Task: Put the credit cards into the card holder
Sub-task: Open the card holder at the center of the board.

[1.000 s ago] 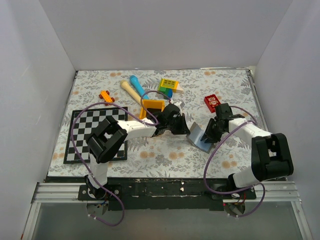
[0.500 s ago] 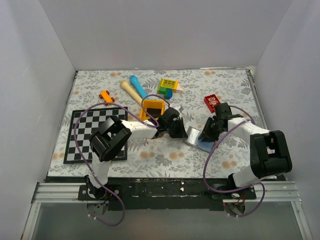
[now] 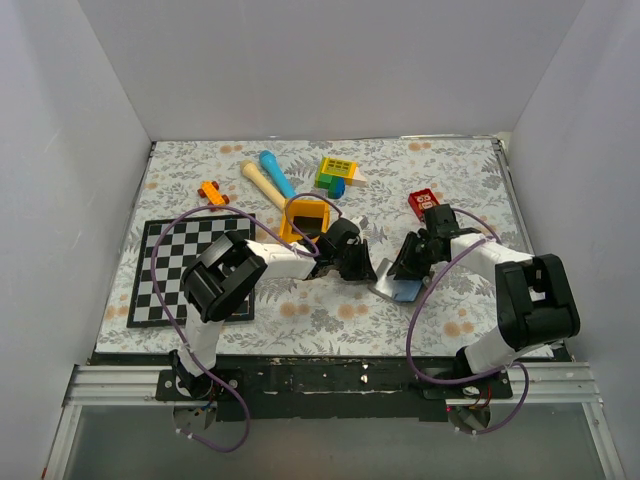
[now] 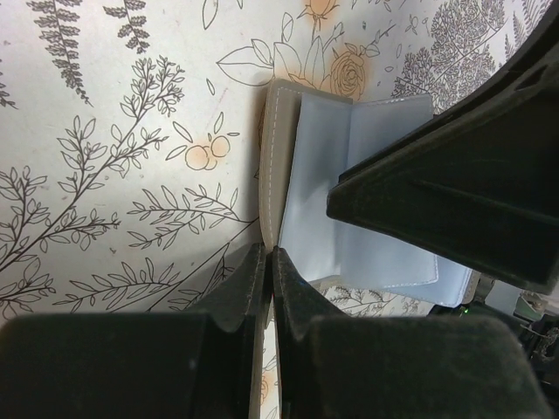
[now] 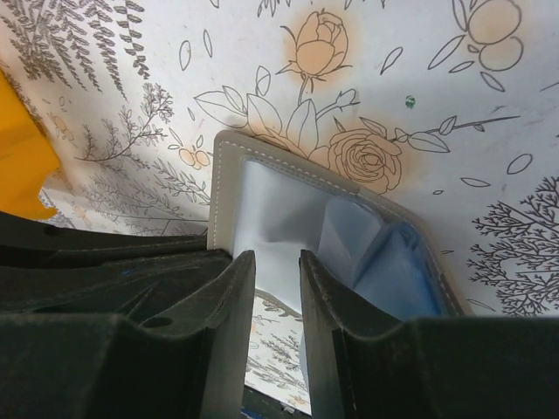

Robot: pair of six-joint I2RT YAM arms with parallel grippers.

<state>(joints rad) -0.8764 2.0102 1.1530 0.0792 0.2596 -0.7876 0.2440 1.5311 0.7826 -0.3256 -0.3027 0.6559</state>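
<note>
We have closed in on the open wallet. Our left end effector is pinched shut at its edge; our right end effector stands narrow over it, grip unclear.

Pretty cramped around the card holder: left pincer crowds one side, right pincer sits over the other. Orange tray and red block block the far side. The near tabletop strip is open.
</note>
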